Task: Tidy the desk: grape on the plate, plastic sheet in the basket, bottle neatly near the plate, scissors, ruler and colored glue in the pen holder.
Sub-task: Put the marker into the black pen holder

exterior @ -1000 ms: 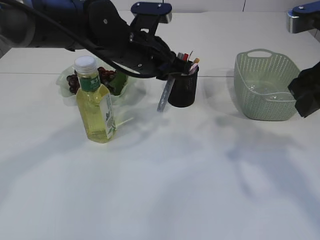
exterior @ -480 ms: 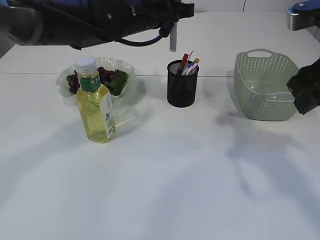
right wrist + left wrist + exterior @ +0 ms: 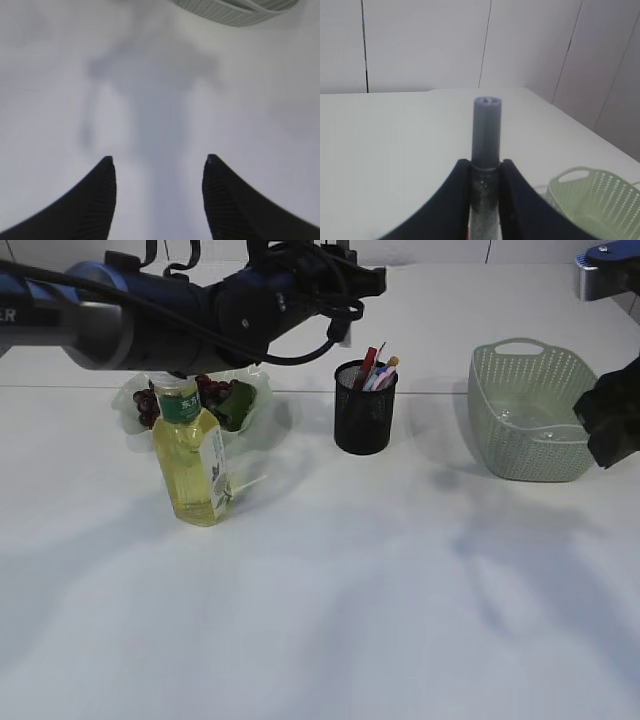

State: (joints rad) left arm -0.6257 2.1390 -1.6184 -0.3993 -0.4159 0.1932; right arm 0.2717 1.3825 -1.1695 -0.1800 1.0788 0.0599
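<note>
One bottle [image 3: 190, 455] stood on the tabletop [image 3: 330, 600] before the plate [image 3: 200, 400] of grapes [image 3: 208, 390], its green label carrying writing too small to read. White letters on the left arm ran off the frame edge, illegible. The left fingers [image 3: 485, 172] were clamped on a grey tube [image 3: 486, 130], held high behind and left of the pen holder [image 3: 364, 408]; half a second earlier the tube hung clear above the holder, now mostly hidden by the arm. The right fingers [image 3: 157, 172] stood spread wide, gripping nothing, near the basket [image 3: 525, 425], unchanged.
</note>
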